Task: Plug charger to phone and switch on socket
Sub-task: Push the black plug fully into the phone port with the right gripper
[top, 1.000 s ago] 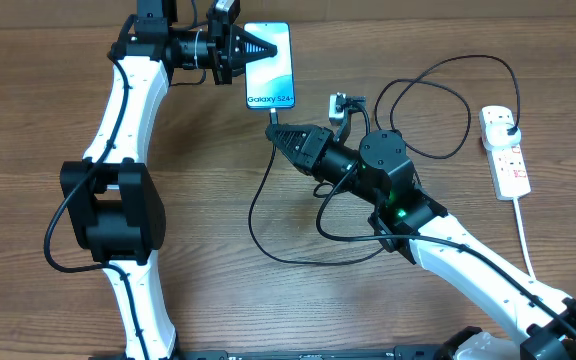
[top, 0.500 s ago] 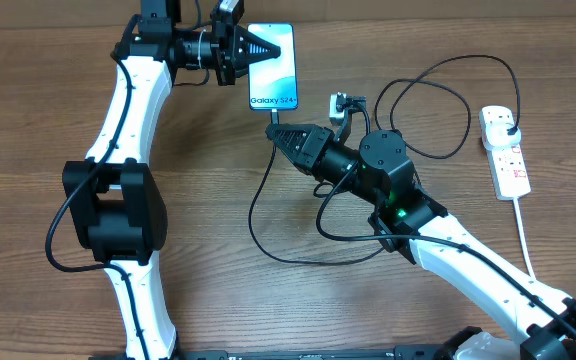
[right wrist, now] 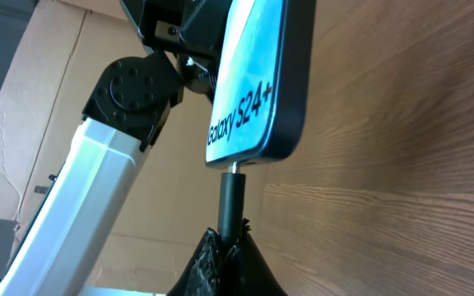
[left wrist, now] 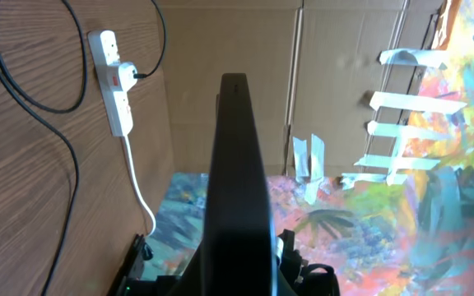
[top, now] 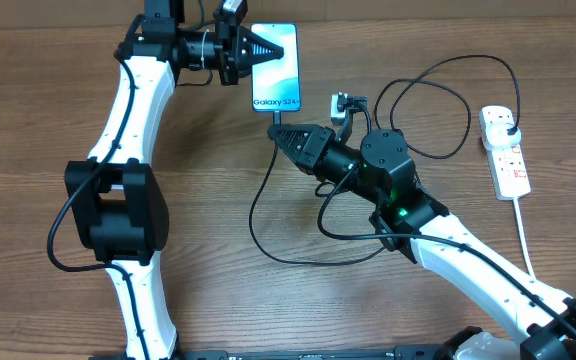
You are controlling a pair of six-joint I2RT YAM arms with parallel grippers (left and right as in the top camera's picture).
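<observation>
- The phone, a slim glossy slab with a lit pale-blue screen, is held near 12 o'clock of the counter. It is clamped at one long edge by the left tool.
- The charger, a thin black cable looped over the wood-grain counter, is pinched at its cylindrical end by the closed right tool, at the phone's 6 o'clock.
- Its metal tip touches the phone's lower edge (depth cannot be told).
- The socket, a white oblong strip with red markings, lies at 3 o'clock.
</observation>
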